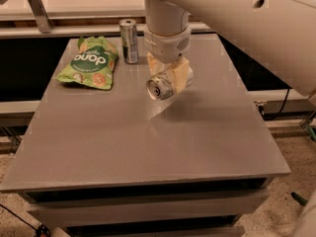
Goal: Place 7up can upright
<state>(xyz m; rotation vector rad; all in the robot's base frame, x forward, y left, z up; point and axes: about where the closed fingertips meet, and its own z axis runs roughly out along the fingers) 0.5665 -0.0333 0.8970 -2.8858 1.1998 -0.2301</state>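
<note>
Gripper is clamping the 7up can on its side over the middle of the table, silver top pointing at the camera. Slim can is standing at its 11 o'clock, green snack bag lying at 10.

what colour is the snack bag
Snack bag: green, white lettering (camera view). The gripper, right of it above the table, holds the 7up can.

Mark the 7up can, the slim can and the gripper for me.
7up can (159, 89): camera view, on its silver top end.
slim can (130, 43): camera view, middle of its body.
gripper (172, 79): camera view, between its fingertips, shut on the 7up can above the table (148, 152).
</note>
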